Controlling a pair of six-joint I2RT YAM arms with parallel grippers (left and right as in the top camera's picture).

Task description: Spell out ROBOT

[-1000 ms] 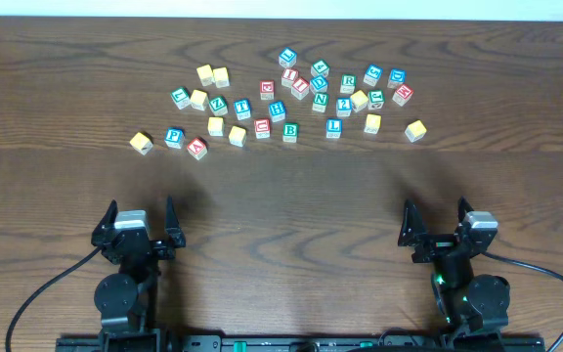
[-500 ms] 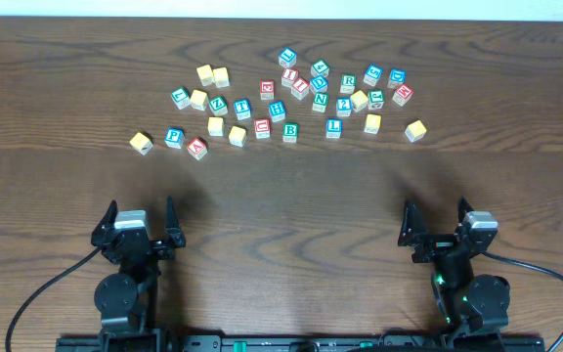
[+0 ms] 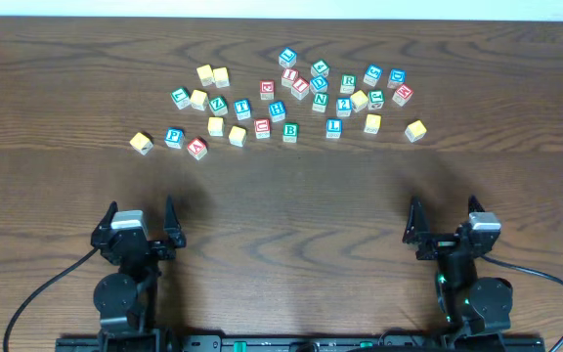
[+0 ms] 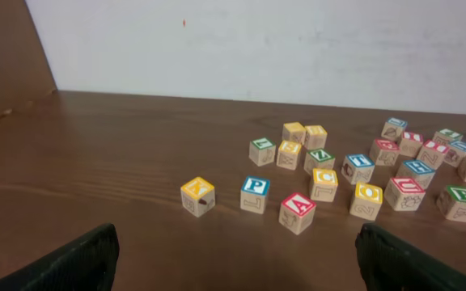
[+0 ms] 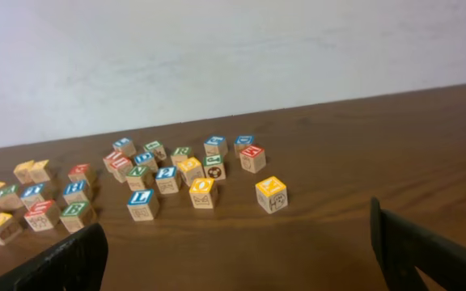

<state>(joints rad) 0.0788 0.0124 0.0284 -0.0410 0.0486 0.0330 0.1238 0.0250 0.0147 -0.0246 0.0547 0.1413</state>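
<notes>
Several wooden letter blocks lie scattered across the far half of the table. In the overhead view I read a green R block [image 3: 348, 82], a green B block [image 3: 290, 131], a blue L block [image 3: 333, 127], a blue P block [image 3: 173, 137] and a red A block [image 3: 197, 148]. My left gripper [image 3: 141, 211] is open and empty near the front left, well short of the blocks. My right gripper [image 3: 445, 217] is open and empty near the front right. The left wrist view shows the P block [image 4: 255, 194], the A block [image 4: 298, 212] and open fingers [image 4: 235, 263]. The right wrist view shows the L block [image 5: 141, 204] and open fingers [image 5: 237, 263].
A lone yellow block [image 3: 142, 143] sits at the left end of the cluster and another yellow block [image 3: 415, 130] at the right end. A bare band of dark wooden table [image 3: 281, 205] lies between the blocks and both grippers. A white wall stands behind the table.
My right gripper has shifted slightly to the right. The left arm and the blocks have not moved.
</notes>
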